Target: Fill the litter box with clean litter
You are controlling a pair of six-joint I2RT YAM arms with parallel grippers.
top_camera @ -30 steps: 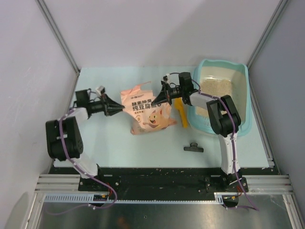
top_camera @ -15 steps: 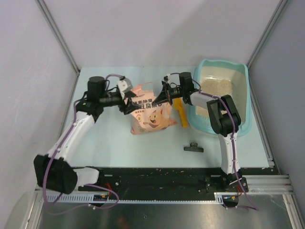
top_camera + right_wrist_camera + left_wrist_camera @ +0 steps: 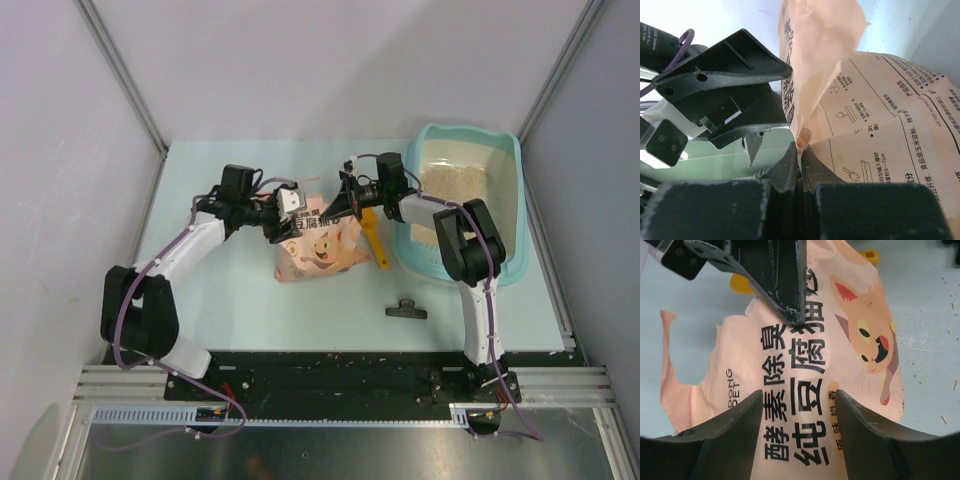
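Pinches the bag's (image 3: 318, 247) torn edge in the clenched right end effector (image 3: 801, 150) — poises the released left end effector (image 3: 797, 400) over its print. Finds the litter box (image 3: 466, 129), clean litter (image 3: 455, 181) inside, right of both.

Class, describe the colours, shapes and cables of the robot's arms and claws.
The left arm and right arm have black joints, white links and purple cables. The left claw and right claw each have two black, wedge-shaped fingers.

Light-teal litter box (image 3: 518, 205) lies flat at far right.
Pale beige clean litter (image 3: 455, 182) spreads across its floor, partly hidden.
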